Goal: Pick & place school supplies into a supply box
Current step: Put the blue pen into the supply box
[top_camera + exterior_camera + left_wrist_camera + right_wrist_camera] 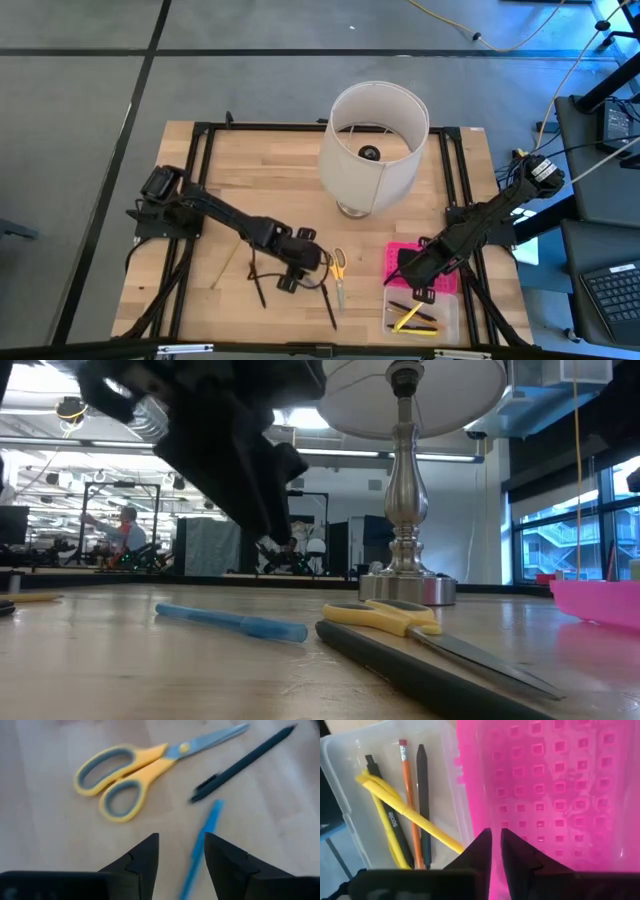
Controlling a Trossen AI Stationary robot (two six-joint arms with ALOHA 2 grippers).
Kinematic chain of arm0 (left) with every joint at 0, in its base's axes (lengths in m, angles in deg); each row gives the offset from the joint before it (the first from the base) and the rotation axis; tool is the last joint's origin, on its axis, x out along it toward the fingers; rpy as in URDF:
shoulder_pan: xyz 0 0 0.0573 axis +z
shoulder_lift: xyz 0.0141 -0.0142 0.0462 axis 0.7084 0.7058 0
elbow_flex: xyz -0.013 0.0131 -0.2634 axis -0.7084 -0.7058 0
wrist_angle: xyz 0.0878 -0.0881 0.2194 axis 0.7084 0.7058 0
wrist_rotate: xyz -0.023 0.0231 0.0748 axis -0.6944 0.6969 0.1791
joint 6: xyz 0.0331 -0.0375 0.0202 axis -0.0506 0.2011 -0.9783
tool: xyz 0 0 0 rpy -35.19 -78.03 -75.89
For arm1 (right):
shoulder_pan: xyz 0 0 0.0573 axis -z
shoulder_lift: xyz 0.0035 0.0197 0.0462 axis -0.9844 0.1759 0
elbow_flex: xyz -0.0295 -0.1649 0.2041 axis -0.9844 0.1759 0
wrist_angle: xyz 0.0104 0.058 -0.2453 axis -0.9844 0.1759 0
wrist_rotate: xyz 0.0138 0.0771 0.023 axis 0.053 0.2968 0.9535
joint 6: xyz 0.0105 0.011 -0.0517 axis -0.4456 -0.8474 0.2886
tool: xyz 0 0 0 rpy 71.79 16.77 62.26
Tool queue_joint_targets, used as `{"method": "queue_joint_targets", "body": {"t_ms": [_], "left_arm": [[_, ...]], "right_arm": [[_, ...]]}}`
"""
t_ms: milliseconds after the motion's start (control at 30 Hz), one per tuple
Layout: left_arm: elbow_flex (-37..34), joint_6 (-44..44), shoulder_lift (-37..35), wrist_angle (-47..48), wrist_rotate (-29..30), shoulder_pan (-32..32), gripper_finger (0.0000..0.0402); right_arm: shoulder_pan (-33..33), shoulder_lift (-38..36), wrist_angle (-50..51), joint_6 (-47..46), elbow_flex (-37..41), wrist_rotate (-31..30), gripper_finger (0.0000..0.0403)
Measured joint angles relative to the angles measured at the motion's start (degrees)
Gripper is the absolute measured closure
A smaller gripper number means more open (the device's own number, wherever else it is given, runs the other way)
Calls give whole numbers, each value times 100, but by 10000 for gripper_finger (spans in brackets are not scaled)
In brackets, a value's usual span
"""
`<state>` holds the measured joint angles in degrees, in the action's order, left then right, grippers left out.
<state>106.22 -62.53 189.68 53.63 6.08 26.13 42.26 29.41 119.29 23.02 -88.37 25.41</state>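
Observation:
My left gripper [300,266] hangs open just above the table. A grey-blue pen [202,845] lies under the gap between its fingers, untouched. Yellow-handled scissors [130,775] and a black pen [245,762] lie flat just beyond it. Another black pen [258,285] and a pencil [228,262] lie to its left. The supply box lies open near the right near corner, its pink dotted lid [425,262] on the far side of its clear base [440,322]. The base holds pens and pencils [402,810]. My right gripper [405,270] is shut at the lid. My right gripper hovers above the pink lid near its edge [477,822] next to the clear base, with nothing between the two nearly closed fingers. The fingers slant down from the table's right far side.
A big white lampshade [372,145] on a metal lamp foot [405,585] stands at the table's far middle, behind the scissors. Black frame rails [200,180] run along the left and right sides. A black pen [328,305] lies toward the near edge. People show in the room beyond.

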Motion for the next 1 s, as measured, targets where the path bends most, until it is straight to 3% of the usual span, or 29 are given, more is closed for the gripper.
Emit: {"method": "queue_joint_targets", "body": {"t_ms": [300,600,767,1000], "left_arm": [[0,83,593,-389,379,-449,255],[7,42,891,-535,492,-500,268],[14,-57,925,-543,478,-506,302],[13,-68,938,-617,482,-508,378]], "right_arm": [[0,-3,0,-284,0,54,357],[0,-3,5,-264,0,206,356],[0,-3,-7,-276,1,131,356],[-2,-3,-428,-253,2,-551,356]]}}
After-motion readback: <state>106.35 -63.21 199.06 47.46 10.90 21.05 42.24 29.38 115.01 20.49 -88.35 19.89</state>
